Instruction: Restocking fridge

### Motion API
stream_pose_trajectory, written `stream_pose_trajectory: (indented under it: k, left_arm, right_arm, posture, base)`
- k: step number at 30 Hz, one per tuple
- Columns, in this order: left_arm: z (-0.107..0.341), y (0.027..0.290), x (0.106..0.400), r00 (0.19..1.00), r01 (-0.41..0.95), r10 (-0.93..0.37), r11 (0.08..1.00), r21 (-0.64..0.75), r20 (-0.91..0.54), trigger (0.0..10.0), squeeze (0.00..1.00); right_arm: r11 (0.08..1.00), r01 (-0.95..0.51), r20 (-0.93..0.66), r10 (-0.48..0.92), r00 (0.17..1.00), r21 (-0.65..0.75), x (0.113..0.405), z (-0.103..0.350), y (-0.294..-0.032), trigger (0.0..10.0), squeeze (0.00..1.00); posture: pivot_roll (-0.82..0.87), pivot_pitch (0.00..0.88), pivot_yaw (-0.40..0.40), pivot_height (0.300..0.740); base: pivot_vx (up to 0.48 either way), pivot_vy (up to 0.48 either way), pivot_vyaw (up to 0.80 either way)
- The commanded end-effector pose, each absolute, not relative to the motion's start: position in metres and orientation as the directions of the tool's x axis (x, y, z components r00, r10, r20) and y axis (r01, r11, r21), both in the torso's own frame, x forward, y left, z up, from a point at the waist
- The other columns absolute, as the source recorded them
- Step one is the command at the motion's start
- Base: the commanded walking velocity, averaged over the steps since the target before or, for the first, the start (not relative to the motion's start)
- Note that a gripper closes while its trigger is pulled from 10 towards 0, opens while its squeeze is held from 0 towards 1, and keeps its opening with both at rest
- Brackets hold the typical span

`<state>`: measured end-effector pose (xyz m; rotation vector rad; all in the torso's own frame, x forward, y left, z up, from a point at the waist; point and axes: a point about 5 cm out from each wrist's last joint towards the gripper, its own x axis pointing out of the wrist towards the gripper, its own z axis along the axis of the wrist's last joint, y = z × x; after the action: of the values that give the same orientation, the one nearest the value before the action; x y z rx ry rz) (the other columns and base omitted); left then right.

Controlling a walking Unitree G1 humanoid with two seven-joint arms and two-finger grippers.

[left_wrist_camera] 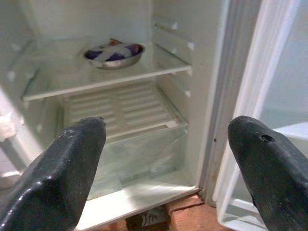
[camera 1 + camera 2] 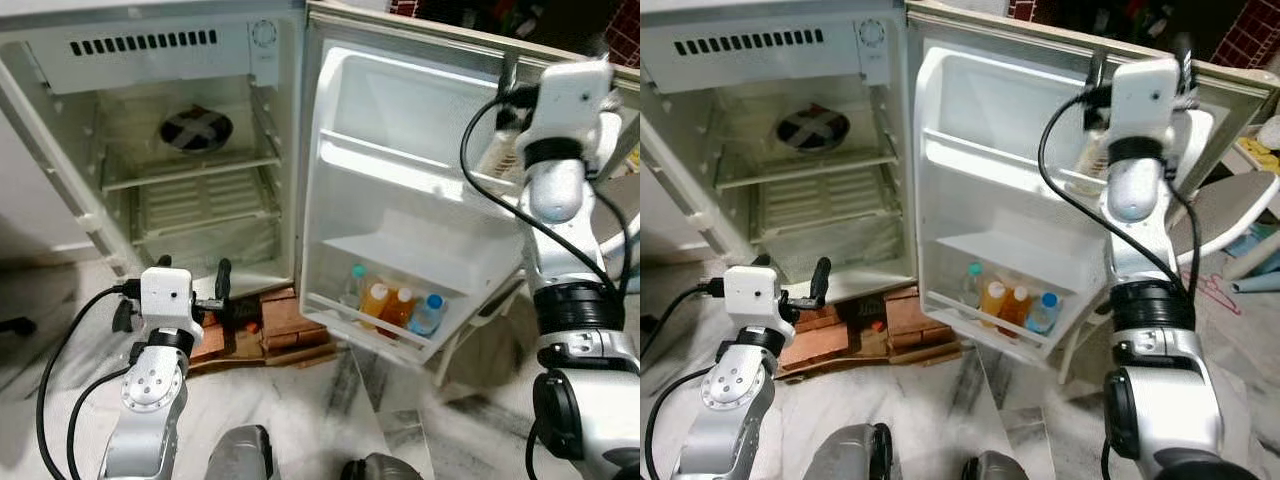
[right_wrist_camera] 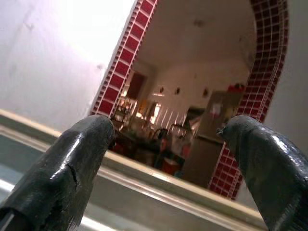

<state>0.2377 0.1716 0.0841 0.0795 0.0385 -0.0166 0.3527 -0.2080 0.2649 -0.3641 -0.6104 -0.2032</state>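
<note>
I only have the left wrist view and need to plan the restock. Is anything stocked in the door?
Observer: Yes, four bottles stand in the bottom rack of the open door.
Operator: What kind?
Observer: The two in the middle hold orange liquid. The outer two are clear with a green cap on the left one and a blue cap on the right.
Operator: Where is the right gripper?
Observer: The right gripper is raised at the door's top edge, fingers apart, holding nothing.
</note>
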Motion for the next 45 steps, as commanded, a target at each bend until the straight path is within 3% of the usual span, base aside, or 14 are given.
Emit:
stream_pose_trajectory:
  k: [1,7,8,10,11,12,30,36,45]
  left_arm:
    - [0.086,0.171,0.239,0.999,0.021,-0.017,0.996,0.091,-0.042,10.0,0.00]
    - [0.082,0.172,0.238,0.997,-0.005,0.015,0.991,0.134,-0.074,10.0,0.00]
    - [0.081,0.173,0.238,0.997,-0.011,0.022,0.990,0.138,-0.079,10.0,0.00]
    - [0.080,0.173,0.238,0.996,-0.014,0.026,0.990,0.140,-0.083,10.0,0.00]
    - [0.080,0.173,0.238,0.996,-0.013,0.025,0.990,0.141,-0.084,10.0,0.00]
    - [0.081,0.173,0.239,0.997,-0.007,0.019,0.990,0.139,-0.079,10.0,0.00]
    - [0.084,0.171,0.242,0.998,-0.011,0.020,0.989,0.151,-0.062,10.0,0.00]
    - [0.083,0.170,0.243,0.998,-0.008,0.018,0.988,0.152,-0.065,10.0,0.00]
    - [0.083,0.169,0.243,0.998,-0.010,0.020,0.988,0.154,-0.065,10.0,0.00]
  right_arm:
    - [0.920,0.272,0.589,-0.058,0.806,-0.281,0.350,0.263,-0.204,10.0,1.00]
    - [0.918,0.242,0.612,0.001,0.791,-0.314,0.335,0.265,-0.191,10.0,1.00]
    - [0.918,0.234,0.607,0.009,0.795,-0.321,0.333,0.263,-0.190,10.0,0.83]
    - [0.917,0.225,0.598,0.017,0.802,-0.328,0.330,0.258,-0.189,10.0,0.29]
    - [0.918,0.223,0.594,0.017,0.805,-0.329,0.329,0.257,-0.189,10.0,0.29]
    - [0.919,0.221,0.583,0.011,0.812,-0.326,0.328,0.253,-0.189,10.0,0.00]
    - [0.906,0.211,0.538,0.021,0.843,-0.366,0.324,0.239,-0.189,10.0,0.00]
    - [0.860,0.280,0.542,-0.006,0.840,-0.425,0.321,0.232,-0.203,10.0,0.00]
    - [0.877,0.319,0.474,-0.123,0.872,-0.359,0.328,0.220,-0.221,10.0,0.00]
  posture:
    - [0.08,0.067,-0.035,0.740]
    - [0.08,0.070,-0.035,0.740]
    - [0.08,0.070,-0.035,0.740]
    - [0.08,0.067,-0.033,0.740]
    - [0.08,0.067,-0.033,0.740]
    - [0.08,0.066,-0.032,0.740]
    - [0.09,0.055,-0.035,0.740]
    - [0.08,0.055,-0.035,0.740]
    - [0.09,0.060,-0.035,0.740]
  base:
    - [0.000,0.000,0.00]
    - [0.000,0.000,0.00]
    - [0.000,0.000,0.00]
    - [0.000,-0.255,0.00]
    - [0.000,-0.255,0.00]
    - [-0.266,-0.341,0.00]
    - [0.000,-0.380,0.00]
    - [0.000,-0.406,0.00]
    - [0.000,-0.413,0.00]
